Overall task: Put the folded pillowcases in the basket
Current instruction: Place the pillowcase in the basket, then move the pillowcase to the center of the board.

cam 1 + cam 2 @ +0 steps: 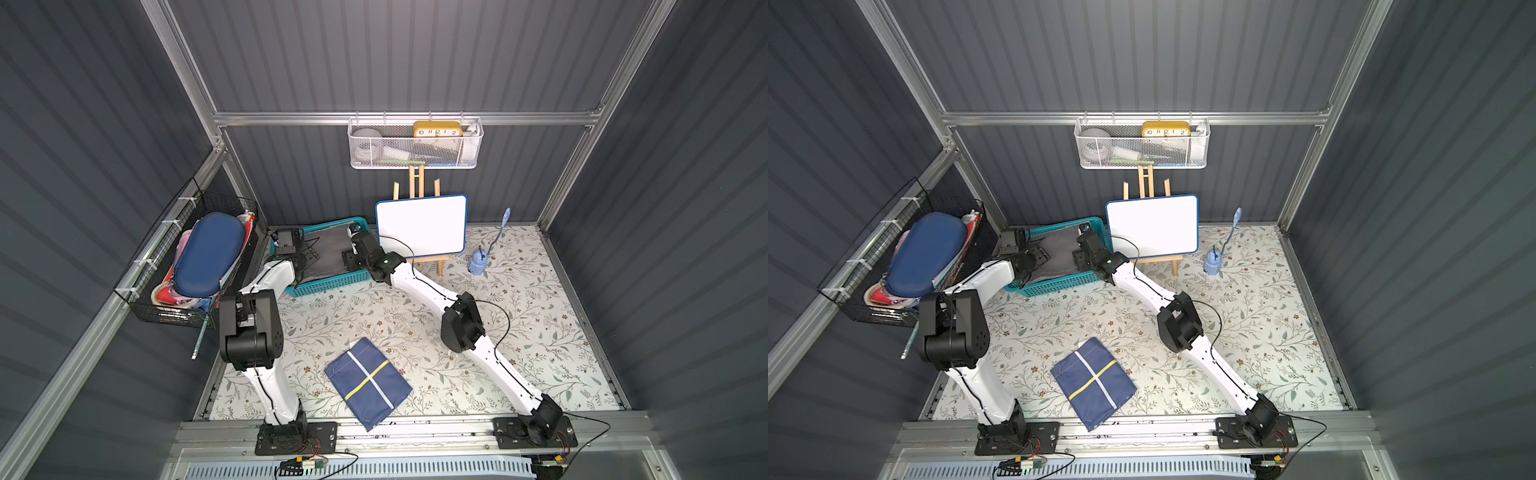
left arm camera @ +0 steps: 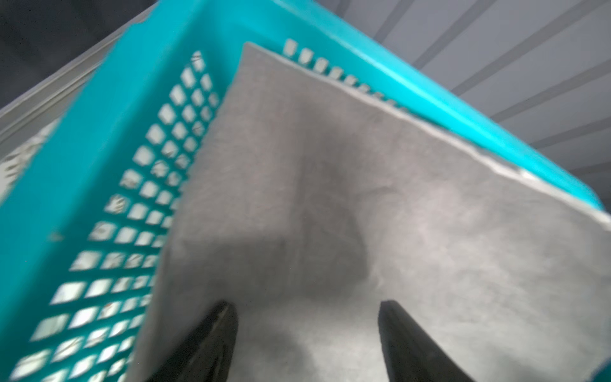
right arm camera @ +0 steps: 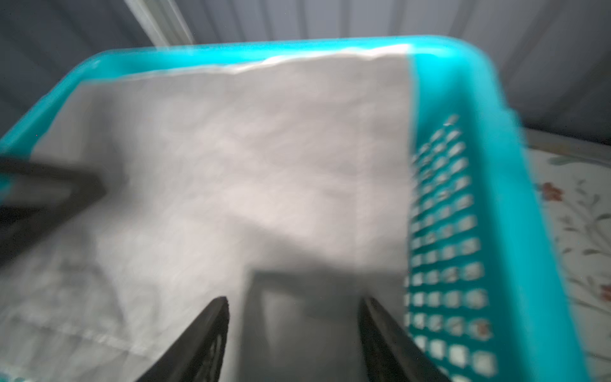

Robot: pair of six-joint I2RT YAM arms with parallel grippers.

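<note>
One pillowcase [image 1: 326, 253] in basket [image 1: 332, 284], edge against far wall.

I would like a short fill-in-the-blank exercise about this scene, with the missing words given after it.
1. The grey folded pillowcase lies inside the ____ basket.
2. The jaws of the left hand and of the right hand stand ____.
3. The navy cloth on the table bears a white stripe and a ____ stripe.
4. The small whiteboard stands on a wooden ____.
Missing words: teal; open; yellow; easel.
</note>
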